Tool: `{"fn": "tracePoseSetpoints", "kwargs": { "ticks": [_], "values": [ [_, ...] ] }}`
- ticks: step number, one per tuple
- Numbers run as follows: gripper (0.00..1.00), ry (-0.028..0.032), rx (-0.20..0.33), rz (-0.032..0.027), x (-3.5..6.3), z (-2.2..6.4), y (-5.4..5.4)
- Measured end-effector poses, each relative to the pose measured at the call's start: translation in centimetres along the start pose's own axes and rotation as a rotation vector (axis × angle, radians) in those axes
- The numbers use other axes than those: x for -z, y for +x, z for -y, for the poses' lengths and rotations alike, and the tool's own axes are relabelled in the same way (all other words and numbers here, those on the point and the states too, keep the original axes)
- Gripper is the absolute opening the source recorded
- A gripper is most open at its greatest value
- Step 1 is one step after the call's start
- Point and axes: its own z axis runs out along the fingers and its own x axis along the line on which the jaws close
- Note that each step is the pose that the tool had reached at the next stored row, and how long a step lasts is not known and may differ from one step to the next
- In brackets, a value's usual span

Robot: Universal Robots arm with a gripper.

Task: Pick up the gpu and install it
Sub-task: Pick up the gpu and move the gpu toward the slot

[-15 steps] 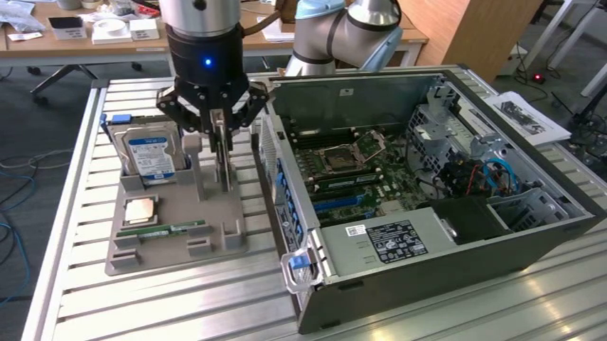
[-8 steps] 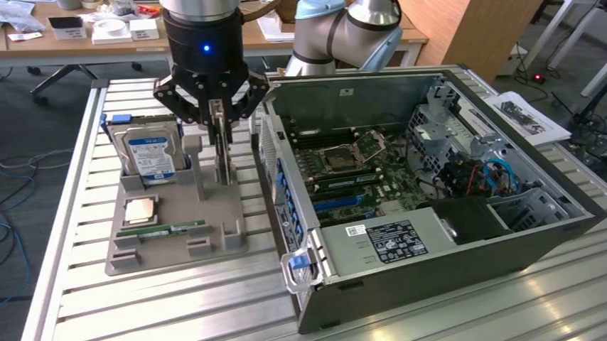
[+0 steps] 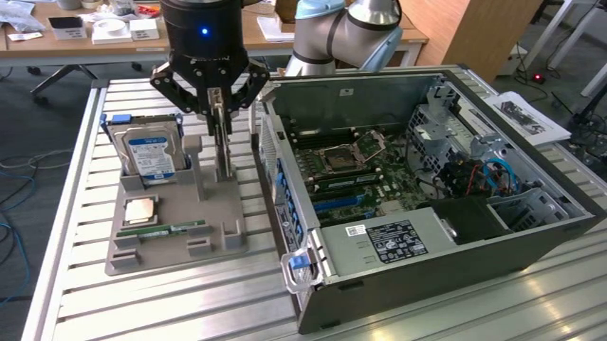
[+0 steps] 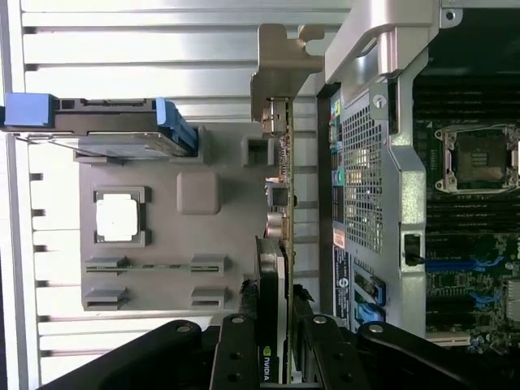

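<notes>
Obs: tool [image 3: 219, 106] clenched on gpu [image 3: 224, 153], 1 finger on each flat face. The gpu stands on edge in a grey holder [image 3: 161, 249] on the worktop [image 3: 152, 305], likely so both faces are free for a pinch from above. Open case [image 3: 427, 241] just beside the holder.

Narrow gap between gpu [image 3: 222, 153] and computer case [image 3: 269, 153] wall.

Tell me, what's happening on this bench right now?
The robot's fingers are closed on the top edge of the gpu, which stands on edge in the grey parts holder. The open computer case sits right beside it, with the card not yet installed. A hard drive stands in the holder too.
</notes>
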Motion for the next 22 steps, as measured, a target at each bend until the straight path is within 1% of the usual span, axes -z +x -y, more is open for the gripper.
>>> {"fn": "tracePoseSetpoints", "kwargs": {
  "ticks": [9, 17, 19, 22],
  "values": [
    [0.27, -0.0001, 0.0, 0.0013, 1.82, -0.08, -0.1],
    [0.27, -0.0001, 0.0, 0.0028, 3.88, -0.18, -0.1],
    [0.27, -0.0002, 0.0, 0.0033, 4.2, -0.19, -0.1],
    [0.27, -0.0002, 0.0, 0.0034, 4.21, -0.19, -0.1]
  ]
}}
